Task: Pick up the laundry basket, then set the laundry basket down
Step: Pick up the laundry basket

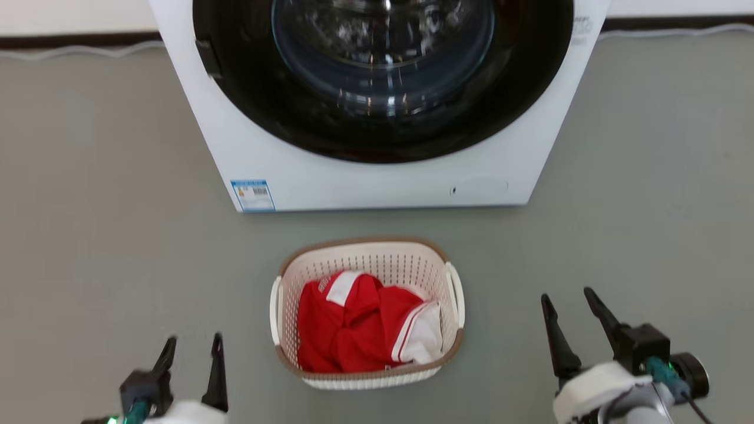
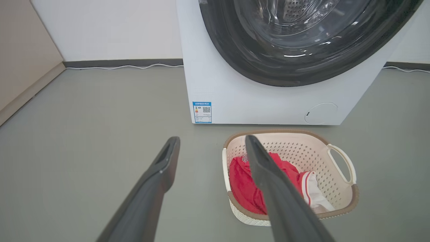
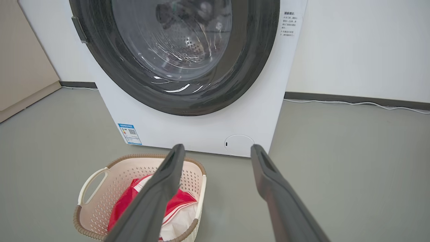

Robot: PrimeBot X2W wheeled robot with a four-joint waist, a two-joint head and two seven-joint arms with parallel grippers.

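grey floor | left gripper spread, empty | right gripper spread, empty | laundry basket untouched between

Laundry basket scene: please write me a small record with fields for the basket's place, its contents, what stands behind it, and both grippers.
basket: laundry basket, upright on the grey floor, not held
contents: red and white garment
behind: white washing machine, apart from the basket
left gripper: open, to the basket's left, not touching it
right gripper: open, to the basket's right, not touching it
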